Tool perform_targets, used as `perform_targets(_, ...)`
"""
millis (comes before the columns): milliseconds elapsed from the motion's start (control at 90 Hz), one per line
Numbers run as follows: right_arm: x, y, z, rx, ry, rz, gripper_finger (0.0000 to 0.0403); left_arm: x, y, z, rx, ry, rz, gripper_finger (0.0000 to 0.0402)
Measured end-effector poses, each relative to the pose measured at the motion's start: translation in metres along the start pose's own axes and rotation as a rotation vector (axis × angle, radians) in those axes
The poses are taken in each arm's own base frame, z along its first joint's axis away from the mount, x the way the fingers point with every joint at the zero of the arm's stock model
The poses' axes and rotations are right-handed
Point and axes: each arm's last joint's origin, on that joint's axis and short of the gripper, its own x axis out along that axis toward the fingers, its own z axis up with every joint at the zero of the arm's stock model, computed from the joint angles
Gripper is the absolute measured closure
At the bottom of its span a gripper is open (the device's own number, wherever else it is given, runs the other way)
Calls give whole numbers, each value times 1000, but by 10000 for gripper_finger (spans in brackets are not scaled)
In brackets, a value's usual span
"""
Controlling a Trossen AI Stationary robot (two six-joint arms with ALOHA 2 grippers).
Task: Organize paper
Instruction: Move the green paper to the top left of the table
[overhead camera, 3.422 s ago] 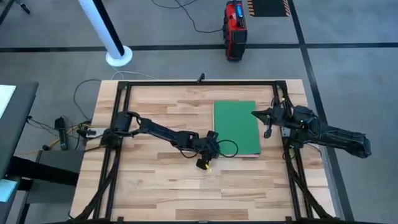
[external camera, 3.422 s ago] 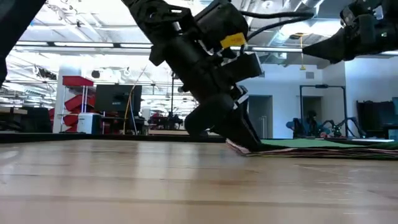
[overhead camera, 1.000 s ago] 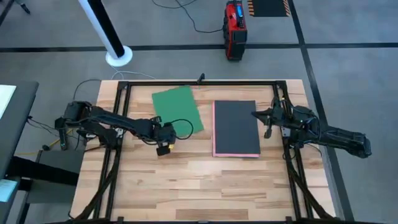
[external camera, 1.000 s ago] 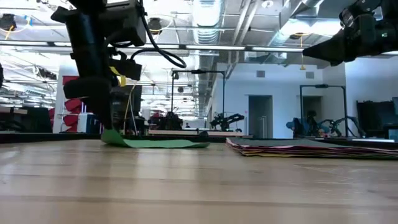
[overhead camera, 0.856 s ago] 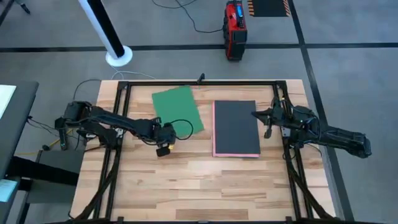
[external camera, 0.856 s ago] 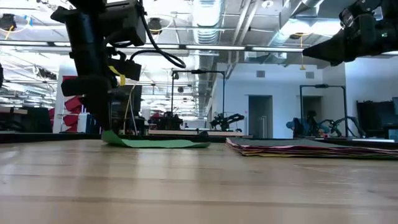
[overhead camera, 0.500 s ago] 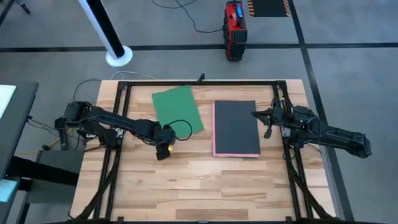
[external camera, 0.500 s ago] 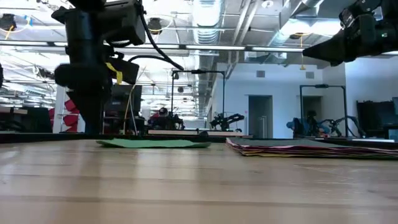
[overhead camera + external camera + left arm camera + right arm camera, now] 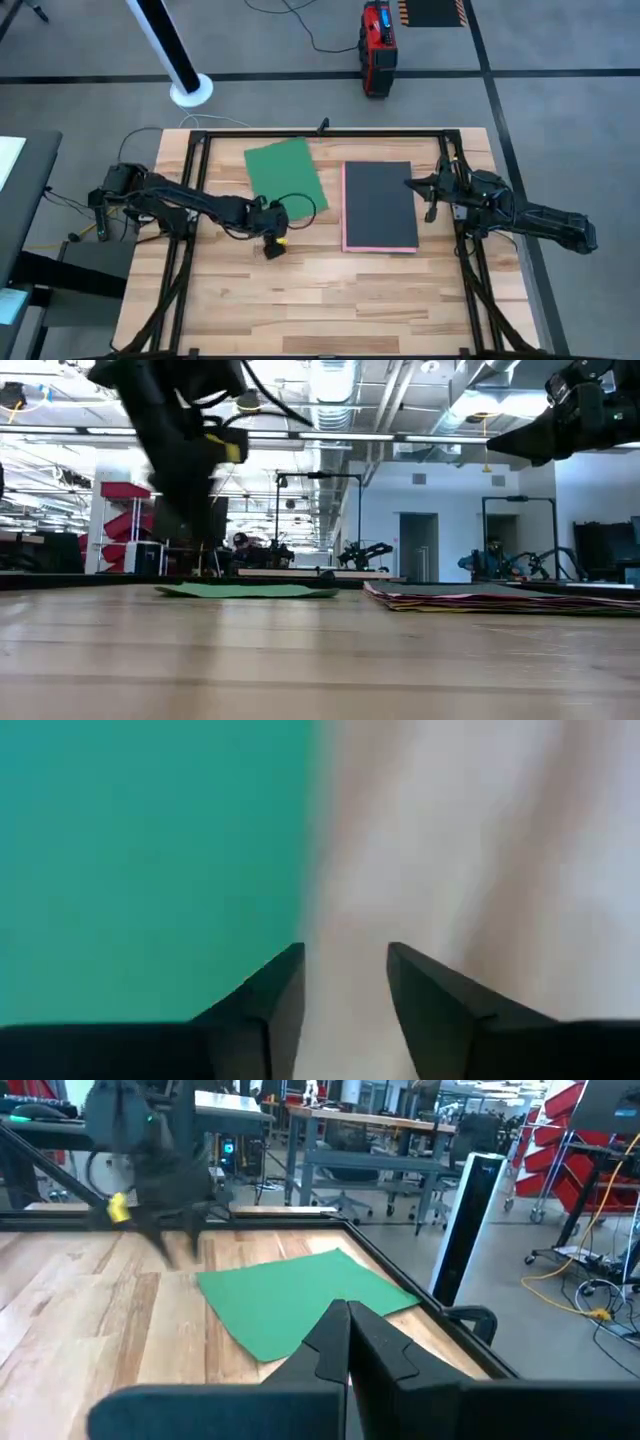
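Observation:
A green sheet of paper (image 9: 286, 178) lies flat on the table, left of a stack of paper (image 9: 380, 205) with a dark grey top sheet and a pink edge (image 9: 345, 215) showing. In the low view the green sheet (image 9: 250, 590) and the stack (image 9: 500, 598) lie side by side. My left gripper (image 9: 272, 232) hovers open above the green sheet's near right edge (image 9: 295, 870), fingers pointing down (image 9: 345, 970), nothing between them. My right gripper (image 9: 425, 192) hangs shut (image 9: 348, 1325) above the stack's right edge.
A black frame rail (image 9: 320, 134) runs around the table's working area. Bare wood (image 9: 330, 300) stretches along the near half of the table. The room beyond holds benches and racks (image 9: 130, 530).
My left gripper has let go of the green sheet's near edge, risen and gone a little toward the table's right edge. The sheet's raised near edge has dropped flat onto the table; the rest of the sheet has stayed where it was.

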Motion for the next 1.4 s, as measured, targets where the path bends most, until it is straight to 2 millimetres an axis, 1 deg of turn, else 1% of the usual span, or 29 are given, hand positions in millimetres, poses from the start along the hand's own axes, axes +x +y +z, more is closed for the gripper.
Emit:
perform_targets(89, 0, 0, 0, 0, 0, -1, 403, 5, 12, 8, -48, -55, 100, 323)
perform_targets(178, 0, 0, 0, 0, -1, 0, 403, 11, 23, 16, -58, -68, 122, 378)
perform_targets(233, 0, 0, 0, 0, -1, 0, 403, 14, 29, 20, -80, -76, 131, 393)
perform_targets(356, 0, 0, 0, -1, -1, 0, 403, 18, 40, 27, -162, -98, 140, 399)
perform_targets(500, 0, 0, 0, -3, -1, 0, 403, 22, 47, 34, -296, -119, 103, 401)
perform_targets(567, 0, 0, 0, -3, -1, 0, 403, 23, 49, 34, -325, -117, 110, 401)
perform_targets(656, 0, 0, 0, -3, -1, 0, 403, 32, 50, 33, -337, -97, 126, 401)
perform_targets(789, 0, 0, 0, -3, -2, -1, 403, 59, 45, 28, -295, -27, 138, 401)
perform_targets(867, 0, 0, 0, -3, -3, -1, 403, 75, 39, 26, -267, -21, 131, 401)
perform_targets(967, 0, 0, 0, -3, -2, -1, 403, 88, 34, 26, -252, -25, 95, 401)
perform_targets(1044, 0, 0, 0, -3, 0, -1, 403, 95, 33, 21, -217, 27, 84, 401)
perform_targets(1156, 0, 0, 0, -3, 2, 0, 403, 95, 33, 16, -146, 88, 89, 401)
perform_targets(1400, 0, 0, 0, -2, 5, 0, 403, 85, 30, 1, 55, 215, 114, 402)
